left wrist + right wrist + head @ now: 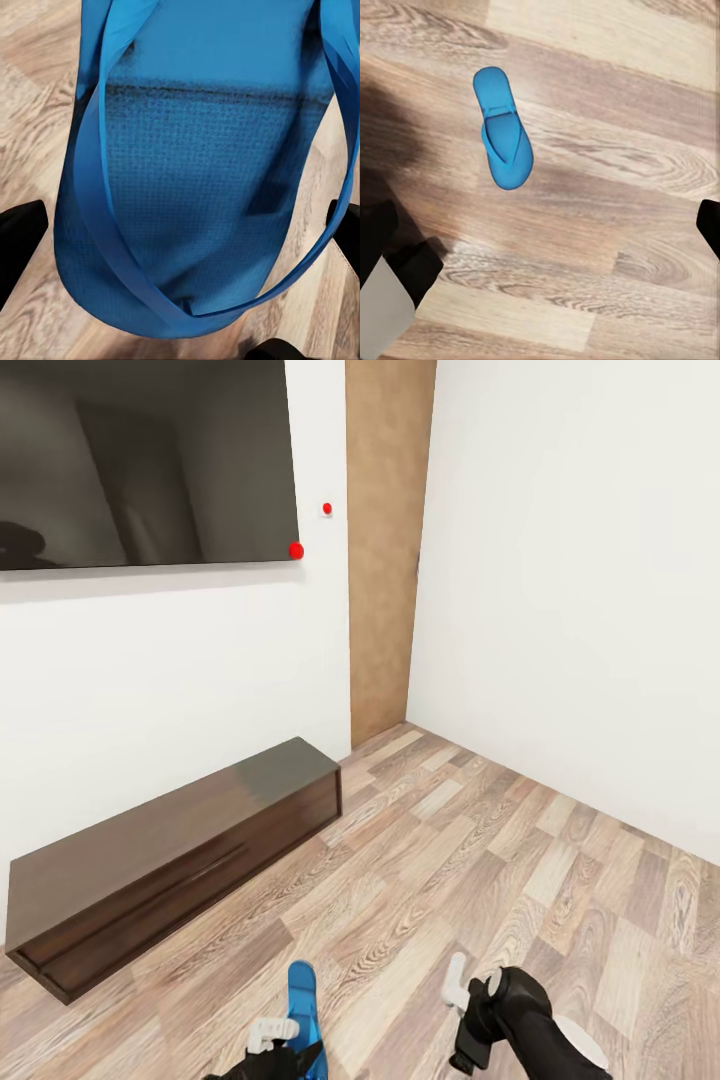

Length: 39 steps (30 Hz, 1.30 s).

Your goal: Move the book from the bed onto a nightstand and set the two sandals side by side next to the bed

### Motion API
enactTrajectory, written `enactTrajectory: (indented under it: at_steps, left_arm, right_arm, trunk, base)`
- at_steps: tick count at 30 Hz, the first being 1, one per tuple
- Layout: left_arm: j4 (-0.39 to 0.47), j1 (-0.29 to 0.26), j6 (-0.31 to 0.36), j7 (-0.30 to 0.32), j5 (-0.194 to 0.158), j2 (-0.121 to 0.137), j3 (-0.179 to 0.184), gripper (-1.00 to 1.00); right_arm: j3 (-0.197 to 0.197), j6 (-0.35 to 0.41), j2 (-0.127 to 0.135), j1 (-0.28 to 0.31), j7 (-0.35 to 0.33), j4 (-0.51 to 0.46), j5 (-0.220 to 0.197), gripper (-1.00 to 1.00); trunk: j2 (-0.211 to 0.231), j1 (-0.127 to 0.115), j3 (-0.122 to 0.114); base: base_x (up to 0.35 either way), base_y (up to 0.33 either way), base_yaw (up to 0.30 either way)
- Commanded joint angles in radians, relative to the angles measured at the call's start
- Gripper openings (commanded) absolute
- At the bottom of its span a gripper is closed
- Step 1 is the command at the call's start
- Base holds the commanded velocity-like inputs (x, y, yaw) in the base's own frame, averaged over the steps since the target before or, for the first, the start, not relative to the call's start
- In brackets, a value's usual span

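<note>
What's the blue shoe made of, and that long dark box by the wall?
The blue sandal looks like soft rubber or foam, matte, with a fine woven-looking texture on the sole. The long dark bench-like unit looks like glossy dark-brown wood: its top shows a shiny reflection.

bright blue sandal (195, 187) held upright off the floor, second sandal (502, 129) flat on planks

A blue sandal (303, 1000) is held upright in the left gripper (285, 1040) at the bottom edge, heel up. The right gripper (468, 985) is seen nearby w/ white fingers apart, nothing between them. A long dark glossy bench unit (170, 860) is set along the white wall (180, 660), under a dark wall screen (145, 460). Wood-plank floor (480, 860) throughout.
</note>
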<state>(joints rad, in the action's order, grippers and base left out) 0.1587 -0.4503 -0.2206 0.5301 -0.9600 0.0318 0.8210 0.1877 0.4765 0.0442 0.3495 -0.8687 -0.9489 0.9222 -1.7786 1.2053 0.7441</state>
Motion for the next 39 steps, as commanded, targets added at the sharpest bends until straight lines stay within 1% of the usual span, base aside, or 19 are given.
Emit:
enactTrajectory:
  at_steps: [1, 3, 4, 7, 10, 12, 17, 34, 39]
  left_arm:
    - [0.006, -0.001, -0.005, 0.001, -0.007, 0.0, 0.009, -1.0]
    - [0.013, -0.001, -0.005, 0.001, -0.007, 0.0, 0.01, -1.0]
    - [0.015, -0.001, -0.005, 0.002, -0.006, 0.001, 0.01, -1.0]
    - [0.017, -0.001, -0.006, 0.002, -0.007, 0.003, 0.01, -1.0]
    - [0.017, -0.001, -0.006, 0.002, -0.007, 0.003, 0.01, -1.0]
    - [0.017, -0.001, -0.006, 0.002, -0.006, 0.003, 0.01, -1.0]
    - [0.017, -0.001, -0.006, 0.002, -0.006, 0.002, 0.011, -1.0]
    - [0.016, -0.001, -0.004, 0.002, -0.006, 0.002, 0.012, -1.0]
    - [0.016, -0.001, -0.003, 0.001, -0.006, 0.002, 0.013, -1.0]
  right_arm:
    - [0.002, 0.003, 0.003, 0.001, -0.005, -0.002, 0.006, 1.0]
    - [0.0, 0.002, 0.014, 0.002, -0.003, -0.001, 0.006, 1.0]
    - [0.0, 0.001, 0.027, 0.005, -0.002, 0.001, 0.006, 1.0]
    - [0.0, -0.001, 0.056, 0.03, -0.001, 0.003, 0.006, 1.0]
    - [-0.001, -0.016, 0.074, 0.039, -0.001, 0.005, 0.006, 1.0]
    - [-0.001, -0.036, 0.079, 0.042, -0.001, 0.003, 0.006, 1.0]
    - [-0.001, -0.051, 0.081, 0.044, 0.0, -0.008, 0.006, 1.0]
    - [0.001, -0.052, 0.078, 0.045, -0.001, -0.01, 0.006, 1.0]
    - [0.001, -0.052, 0.078, 0.044, -0.002, -0.01, 0.007, 1.0]
  trunk:
    - [0.0, 0.0, 0.001]
    - [0.0, 0.0, 0.001]
    - [0.0, 0.0, 0.001]
    - [0.0, 0.0, 0.001]
    - [0.0, 0.0, 0.001]
    - [0.0, 0.0, 0.001]
    - [0.0, 0.0, 0.001]
    - [0.0, 0.0, 0.001]
    - [0.035, -0.019, -0.015]
  base:
    - [0.0, 0.0, 0.0]
    - [0.0, 0.0, 0.0]
    - [0.0, 0.0, 0.0]
    - [0.0, 0.0, 0.0]
    - [0.0, 0.0, 0.0]
    - [0.0, 0.0, 0.0]
    - [0.0, 0.0, 0.0]
    - [0.0, 0.0, 0.0]
    - [0.0, 0.0, 0.0]
